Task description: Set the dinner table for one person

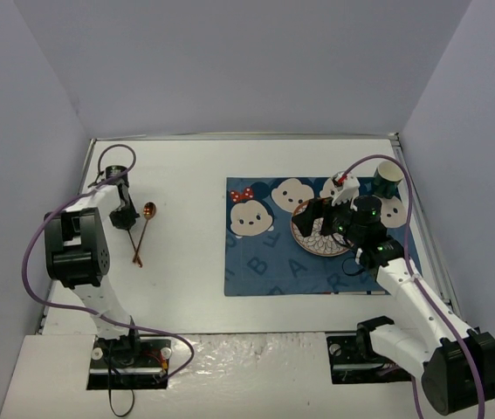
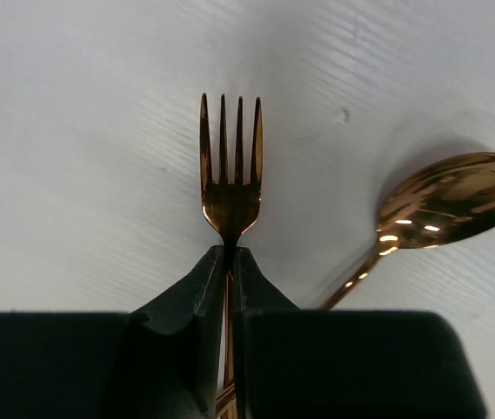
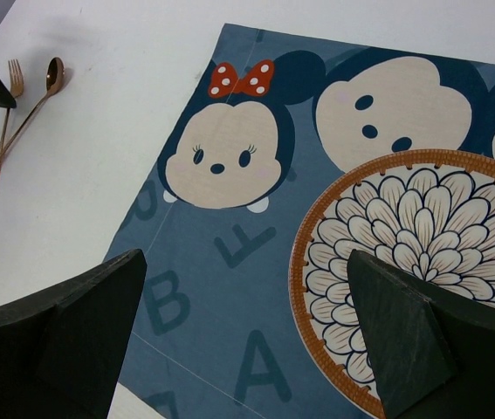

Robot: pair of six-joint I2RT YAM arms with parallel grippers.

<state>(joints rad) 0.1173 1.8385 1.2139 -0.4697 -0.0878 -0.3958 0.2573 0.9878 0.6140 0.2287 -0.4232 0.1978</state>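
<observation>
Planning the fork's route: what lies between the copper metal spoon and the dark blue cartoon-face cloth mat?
Nothing: the top external view shows only bare white tabletop between spoon and mat.

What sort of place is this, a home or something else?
Probably a robot test cell, not a home: plain grey walls box in the white rectangular tabletop; two white robot arms trail purple cables.
</observation>
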